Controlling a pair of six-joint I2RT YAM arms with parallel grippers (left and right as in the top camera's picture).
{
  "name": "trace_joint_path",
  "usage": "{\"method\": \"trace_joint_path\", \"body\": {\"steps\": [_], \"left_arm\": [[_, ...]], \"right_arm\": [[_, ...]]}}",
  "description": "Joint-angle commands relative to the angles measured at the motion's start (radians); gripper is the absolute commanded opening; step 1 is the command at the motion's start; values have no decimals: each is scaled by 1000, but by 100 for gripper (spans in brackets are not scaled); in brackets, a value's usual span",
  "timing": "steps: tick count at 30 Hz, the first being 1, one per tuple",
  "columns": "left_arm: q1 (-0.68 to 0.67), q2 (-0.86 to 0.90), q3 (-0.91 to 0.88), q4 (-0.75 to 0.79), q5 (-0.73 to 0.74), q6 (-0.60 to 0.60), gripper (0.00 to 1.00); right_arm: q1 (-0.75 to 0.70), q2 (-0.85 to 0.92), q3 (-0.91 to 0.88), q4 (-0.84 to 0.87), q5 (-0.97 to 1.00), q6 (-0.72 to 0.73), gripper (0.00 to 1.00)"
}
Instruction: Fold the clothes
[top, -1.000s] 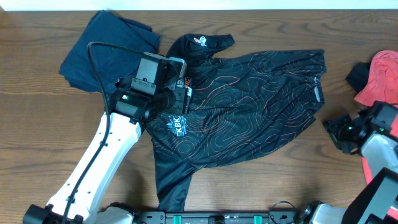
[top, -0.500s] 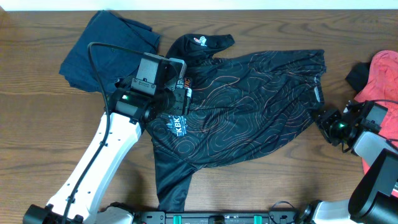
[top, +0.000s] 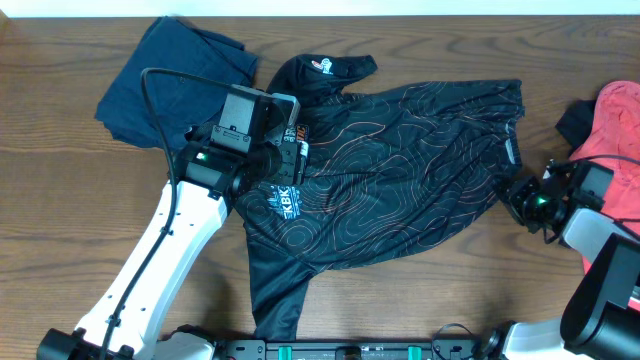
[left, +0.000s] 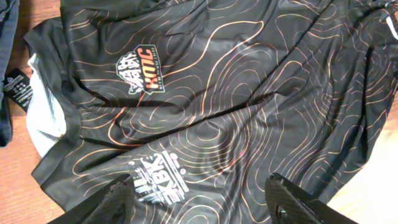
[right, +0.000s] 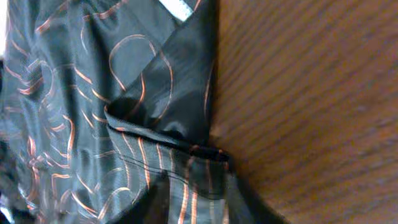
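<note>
The black jersey with orange contour lines lies spread flat across the middle of the table. My left gripper hovers over its left part, near the collar. In the left wrist view the jersey fills the frame, and my left gripper is open and empty, with the KBK logo between its fingers. My right gripper is at the jersey's right hem. In the right wrist view its blurred fingers are apart on either side of a folded corner of the jersey.
A navy-blue garment lies at the back left, near the jersey's collar end. A coral-red garment with a black piece beside it lies at the right edge. Bare wooden table shows in front.
My right gripper has moved left from the table's right side to the jersey's right hem. The left arm and the jersey have not moved.
</note>
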Motion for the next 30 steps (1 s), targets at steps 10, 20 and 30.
{"method": "trace_joint_path", "body": {"steps": [10, 20, 30], "left_arm": [[-4, 7, 0, -44, 9, -5, 69], [-4, 7, 0, -36, 9, -5, 70], [-4, 7, 0, -35, 9, -5, 70]], "right_arm": [[-86, -165, -5, -170, 32, -8, 1], [-150, -470, -3, -614, 332, 33, 1], [-151, -470, -3, -777, 481, 34, 1]]}}
